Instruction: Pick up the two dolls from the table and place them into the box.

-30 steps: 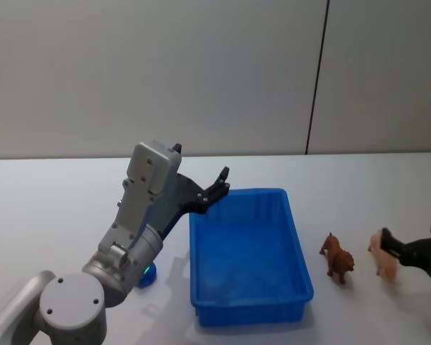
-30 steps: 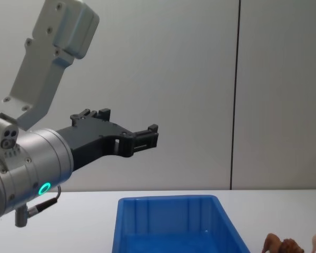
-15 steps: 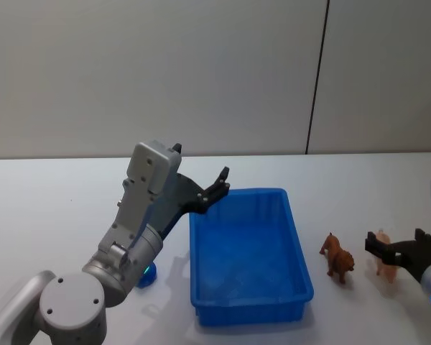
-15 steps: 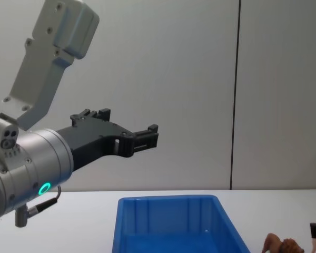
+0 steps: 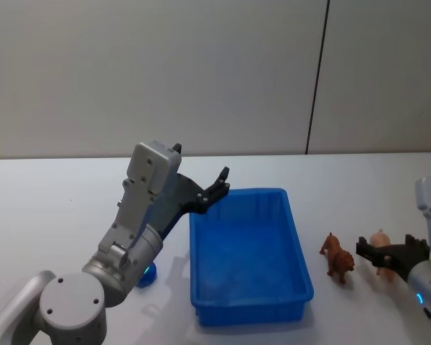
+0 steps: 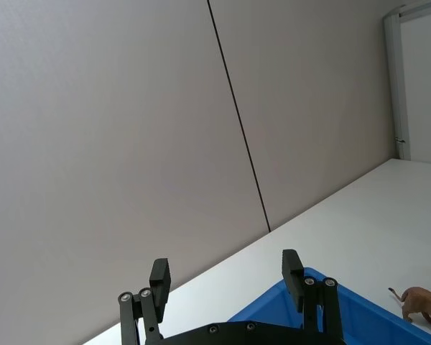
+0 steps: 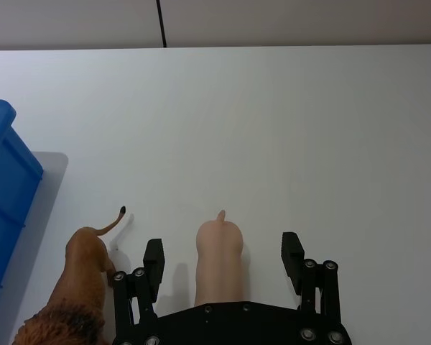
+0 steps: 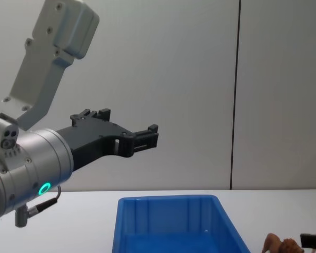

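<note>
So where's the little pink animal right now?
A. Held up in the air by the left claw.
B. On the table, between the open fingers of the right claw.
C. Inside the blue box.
B: the pink doll stands on the table inside the open right gripper, untouched; the left gripper hangs open, raised near the box.

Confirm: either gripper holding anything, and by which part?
Nothing held. Right gripper is open, flanking the pink doll with gaps on both sides. Left gripper is open in the air.

Silver-grey boxy arm links (image 8: pixel 52 42), teal ring lights (image 8: pixel 44 188), matte black screw-studded left pincer (image 6: pixel 226 267) and right pincer (image 7: pixel 223 249).
</note>
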Controlling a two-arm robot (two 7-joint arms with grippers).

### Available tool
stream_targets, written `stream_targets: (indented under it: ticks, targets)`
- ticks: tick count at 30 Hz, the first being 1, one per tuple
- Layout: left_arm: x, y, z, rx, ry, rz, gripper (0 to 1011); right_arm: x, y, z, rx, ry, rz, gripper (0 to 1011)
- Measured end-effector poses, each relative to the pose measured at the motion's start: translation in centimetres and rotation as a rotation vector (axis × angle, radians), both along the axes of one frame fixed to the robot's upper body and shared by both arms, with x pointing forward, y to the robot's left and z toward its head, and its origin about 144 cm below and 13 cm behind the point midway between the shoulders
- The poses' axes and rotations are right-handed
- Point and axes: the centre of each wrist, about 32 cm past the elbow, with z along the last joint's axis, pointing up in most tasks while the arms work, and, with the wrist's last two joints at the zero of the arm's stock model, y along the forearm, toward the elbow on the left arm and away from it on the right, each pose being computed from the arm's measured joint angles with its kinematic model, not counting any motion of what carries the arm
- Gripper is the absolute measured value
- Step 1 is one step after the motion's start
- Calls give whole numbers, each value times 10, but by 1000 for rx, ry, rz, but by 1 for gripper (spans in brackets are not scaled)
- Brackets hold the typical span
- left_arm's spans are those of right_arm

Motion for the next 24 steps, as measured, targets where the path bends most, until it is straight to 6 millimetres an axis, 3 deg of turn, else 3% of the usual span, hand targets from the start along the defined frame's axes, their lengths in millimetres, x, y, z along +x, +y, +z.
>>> stream_targets:
  ticks: [5, 9, 24]
  targets:
    - [0, 0, 0, 0, 0, 0, 1000, 3, 3, -2, 3, 10, 2, 994]
    - [0, 0, 0, 0, 0, 0, 1000, 5, 4, -2, 5, 15, 4, 922]
    - [0, 0, 0, 0, 0, 0, 1000, 8, 7, -4, 8, 26, 6, 475]
